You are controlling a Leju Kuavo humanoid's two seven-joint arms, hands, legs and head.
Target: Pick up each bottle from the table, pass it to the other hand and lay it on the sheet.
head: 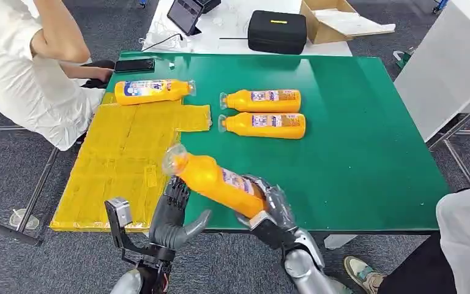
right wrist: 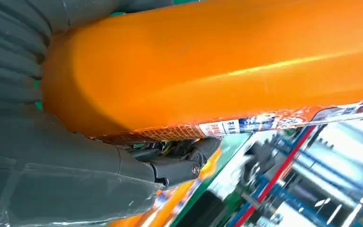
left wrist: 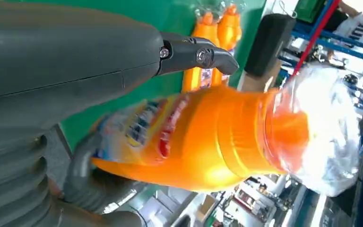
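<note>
The right hand (head: 268,205) grips the base end of an orange bottle (head: 215,180), held tilted above the near edge of the green surface (head: 367,147), cap end raised toward the robot's left. The left hand (head: 174,211) is just beside the bottle's neck, fingers apart and holding nothing. The left wrist view adds the clear plastic wrap over the cap (left wrist: 328,127) and the printed label. The right wrist view adds the label's edge and a dark finger (right wrist: 182,168) under the bottle body. Beyond the left hand, a yellow sheet (head: 122,165) lies flat on the surface, and one bottle (head: 152,90) lies on its side at the far edge. Two more bottles (head: 263,112) lie side by side mid-surface. A seated person (head: 30,67) is at the far left, beside a phone (head: 134,65).
</note>
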